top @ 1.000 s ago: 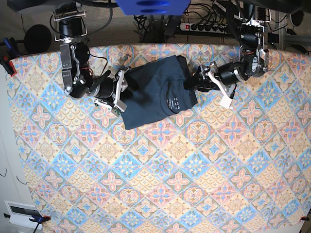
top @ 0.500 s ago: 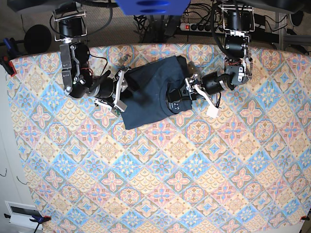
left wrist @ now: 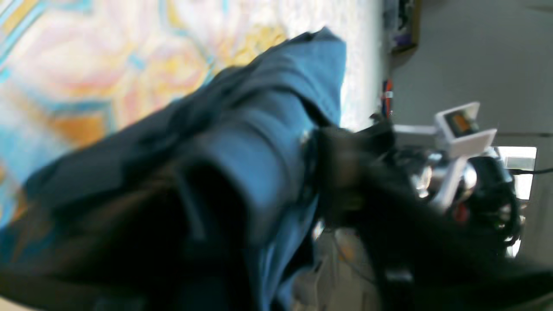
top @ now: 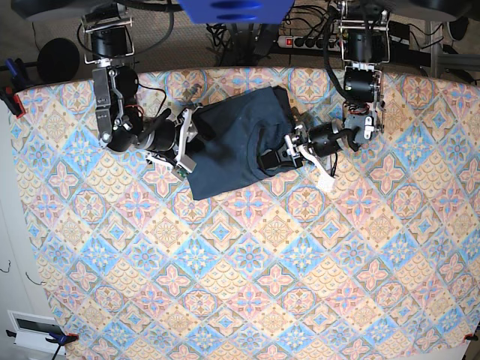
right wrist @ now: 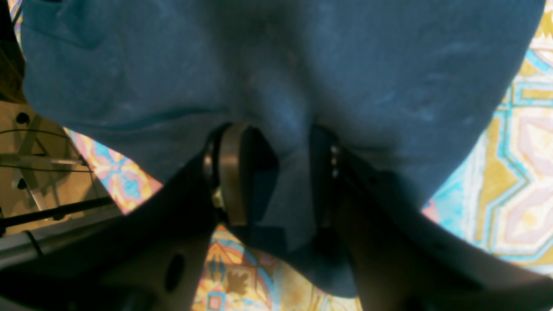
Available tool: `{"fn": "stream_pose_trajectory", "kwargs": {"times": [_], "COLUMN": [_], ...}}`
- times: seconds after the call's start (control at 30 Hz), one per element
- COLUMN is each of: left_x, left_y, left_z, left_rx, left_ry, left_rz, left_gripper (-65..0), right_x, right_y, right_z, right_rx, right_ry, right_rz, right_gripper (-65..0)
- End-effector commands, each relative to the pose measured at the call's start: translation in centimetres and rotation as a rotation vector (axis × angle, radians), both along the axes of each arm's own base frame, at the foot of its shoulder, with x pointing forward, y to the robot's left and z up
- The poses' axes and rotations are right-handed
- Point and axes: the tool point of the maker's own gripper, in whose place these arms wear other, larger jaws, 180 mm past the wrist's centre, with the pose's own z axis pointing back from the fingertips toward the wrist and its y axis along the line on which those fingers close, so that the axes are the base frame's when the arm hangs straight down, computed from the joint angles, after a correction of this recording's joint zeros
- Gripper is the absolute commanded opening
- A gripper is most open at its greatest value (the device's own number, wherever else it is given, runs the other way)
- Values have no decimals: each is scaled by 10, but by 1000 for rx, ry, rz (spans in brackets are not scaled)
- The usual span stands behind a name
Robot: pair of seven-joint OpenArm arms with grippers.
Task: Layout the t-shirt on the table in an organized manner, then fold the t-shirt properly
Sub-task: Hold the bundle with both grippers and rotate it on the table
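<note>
Your table (top: 247, 285) fills the base view, its patterned cloth bare except near the far edge. There the t-shirt (top: 229, 142) lies bunched in a dark blue block, slightly left of that edge's middle, with one arm at each side of it. Your right gripper (right wrist: 276, 172) is partly open over the shirt's edge; the wrist view shows fabric between its two fingers (right wrist: 231, 172). Your left gripper (top: 279, 155) reaches onto the shirt's opposite side, over the fabric. Its wrist view is blurred, with cloth heaped against it, and it is spread, though you cannot tell whether it is closing.
</note>
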Motion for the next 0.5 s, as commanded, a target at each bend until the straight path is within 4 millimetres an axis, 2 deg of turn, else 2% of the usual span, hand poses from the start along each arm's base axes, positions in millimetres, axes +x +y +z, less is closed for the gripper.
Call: {"fn": "stream_pose_trajectory", "kwargs": {"times": [0.0, 0.03, 0.07, 0.17, 0.27, 0.47], "left_x": [14, 16, 16, 17, 9, 7], "left_y": [1, 1, 1, 3, 10, 33], "left_z": [20, 22, 22, 34, 37, 28], "left_rx": [-31, -34, -33, -21, -4, 93], "left_ry": [-63, -70, -66, -110, -124, -122], "left_rz": [11, 13, 13, 8, 23, 20], "left_gripper": [-510, -603, -650, -648, -650, -650], "right_x": [10, 10, 10, 10, 10, 10], "right_y": [3, 3, 3, 3, 3, 2], "right_z": [12, 12, 12, 12, 12, 12], "right_rx": [28, 28, 28, 28, 28, 27], "right_ry": [-43, -43, -43, -43, -43, -42], "right_rz": [-3, -3, -3, -3, -3, -3], "right_gripper": [-436, -436, -436, -436, -436, -436]}}
